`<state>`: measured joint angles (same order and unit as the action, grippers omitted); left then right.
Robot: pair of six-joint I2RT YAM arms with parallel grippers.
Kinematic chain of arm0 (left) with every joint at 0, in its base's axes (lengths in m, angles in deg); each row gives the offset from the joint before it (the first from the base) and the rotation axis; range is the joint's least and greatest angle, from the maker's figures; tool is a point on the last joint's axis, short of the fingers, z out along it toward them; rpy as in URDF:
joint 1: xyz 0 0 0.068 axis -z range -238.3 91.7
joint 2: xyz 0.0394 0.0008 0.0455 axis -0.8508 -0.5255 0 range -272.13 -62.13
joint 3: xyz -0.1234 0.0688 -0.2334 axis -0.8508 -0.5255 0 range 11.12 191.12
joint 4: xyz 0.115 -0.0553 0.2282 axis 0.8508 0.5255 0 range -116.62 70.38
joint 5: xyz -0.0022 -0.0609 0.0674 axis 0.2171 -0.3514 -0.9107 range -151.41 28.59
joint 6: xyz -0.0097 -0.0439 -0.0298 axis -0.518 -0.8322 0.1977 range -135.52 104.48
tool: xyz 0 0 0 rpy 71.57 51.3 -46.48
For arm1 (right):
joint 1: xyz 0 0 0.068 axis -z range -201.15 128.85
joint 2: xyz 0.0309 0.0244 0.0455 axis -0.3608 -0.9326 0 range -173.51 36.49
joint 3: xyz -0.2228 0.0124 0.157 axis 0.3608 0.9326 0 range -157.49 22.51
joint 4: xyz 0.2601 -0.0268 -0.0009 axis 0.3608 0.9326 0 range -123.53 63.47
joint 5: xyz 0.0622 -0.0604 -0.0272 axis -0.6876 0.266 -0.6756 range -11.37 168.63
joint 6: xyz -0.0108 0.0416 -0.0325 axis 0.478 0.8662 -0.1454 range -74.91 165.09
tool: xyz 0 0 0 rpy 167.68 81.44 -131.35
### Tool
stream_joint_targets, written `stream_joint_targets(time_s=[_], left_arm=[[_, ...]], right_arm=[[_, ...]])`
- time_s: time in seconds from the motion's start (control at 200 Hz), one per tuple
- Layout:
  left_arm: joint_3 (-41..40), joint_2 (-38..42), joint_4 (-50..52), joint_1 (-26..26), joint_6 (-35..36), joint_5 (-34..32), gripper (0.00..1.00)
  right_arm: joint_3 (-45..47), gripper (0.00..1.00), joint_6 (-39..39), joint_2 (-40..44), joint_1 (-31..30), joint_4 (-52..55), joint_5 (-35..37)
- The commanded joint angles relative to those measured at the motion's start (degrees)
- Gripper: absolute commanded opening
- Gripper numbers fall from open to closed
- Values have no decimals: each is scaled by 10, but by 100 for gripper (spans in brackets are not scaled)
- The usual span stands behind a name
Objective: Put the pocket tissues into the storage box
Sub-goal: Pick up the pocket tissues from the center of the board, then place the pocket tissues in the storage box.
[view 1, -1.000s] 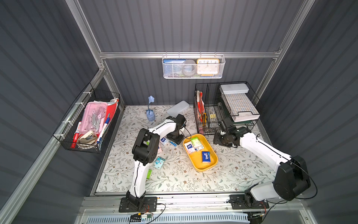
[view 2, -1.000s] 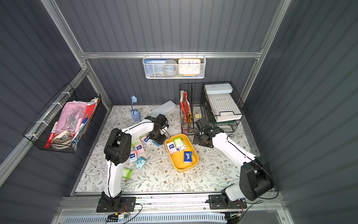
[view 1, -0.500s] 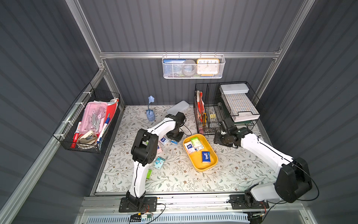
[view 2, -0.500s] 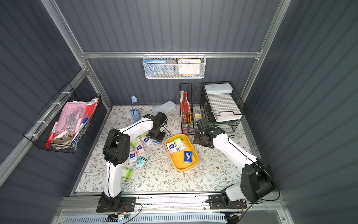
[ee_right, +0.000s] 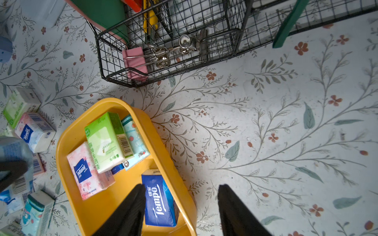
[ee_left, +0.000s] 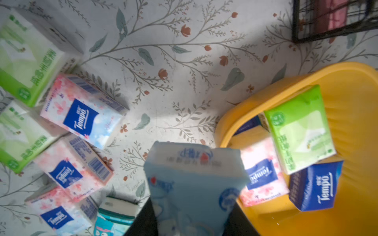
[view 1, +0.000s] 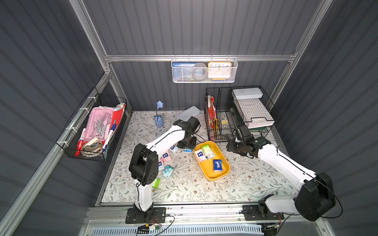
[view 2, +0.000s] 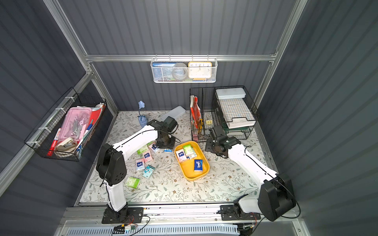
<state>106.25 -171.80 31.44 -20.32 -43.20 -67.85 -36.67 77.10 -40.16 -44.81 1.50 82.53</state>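
Observation:
The yellow storage box (view 1: 211,176) (view 2: 188,170) lies mid-mat and holds a green (view 1: 206,149), a pink (view 1: 199,155) and a dark blue packet (view 1: 217,165). More pocket tissues lie loose to its left: pink (view 1: 166,157), teal (view 1: 168,170), green (view 1: 156,182). My left gripper (ee_left: 189,214) (view 1: 186,144) is shut on a pale blue packet (ee_left: 192,179), held well above the mat beside the box rim (ee_left: 266,92). My right gripper (ee_right: 181,187) (view 1: 233,146) is open and empty, straddling the box wall (ee_right: 163,147) with one finger above the dark blue packet (ee_right: 159,200).
Black wire baskets (view 1: 225,122) with clips and trays stand at the back right, close behind my right wrist. A grey-white pencil case (view 1: 188,113) and a blue flower pot (view 1: 159,120) sit at the back. Another wire basket (view 1: 92,130) hangs on the left wall.
My left gripper has closed on the pale blue packet and lifted it. The right arm has barely moved.

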Motion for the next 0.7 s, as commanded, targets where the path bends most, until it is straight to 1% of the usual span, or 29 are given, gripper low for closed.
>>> stream_joint_targets(time_s=[0.0, 0.185, 0.29, 0.36, 0.52, 0.68, 0.695], left_arm=[[-6, 27, -4, 29, -77, 43, 43], [8, 21, -41, 106, -156, 87, 43], [17, 1, -55, 152, -192, 95, 43], [15, -12, -67, 173, -212, 102, 43], [22, -36, -87, 195, -235, 107, 44], [76, -86, -54, 213, -224, 99, 46], [82, -92, -50, 215, -222, 98, 46]], right_arm=[[15, 61, 4, 15, 2, -11, 8], [14, 61, 1, 29, 3, -9, 14], [21, 61, 5, 39, 3, -14, 15], [24, 61, 6, 45, 3, -14, 14], [33, 61, 9, 63, 4, -17, 13], [44, 61, 8, 68, 4, -20, 19], [46, 61, 8, 84, 4, -21, 20]])
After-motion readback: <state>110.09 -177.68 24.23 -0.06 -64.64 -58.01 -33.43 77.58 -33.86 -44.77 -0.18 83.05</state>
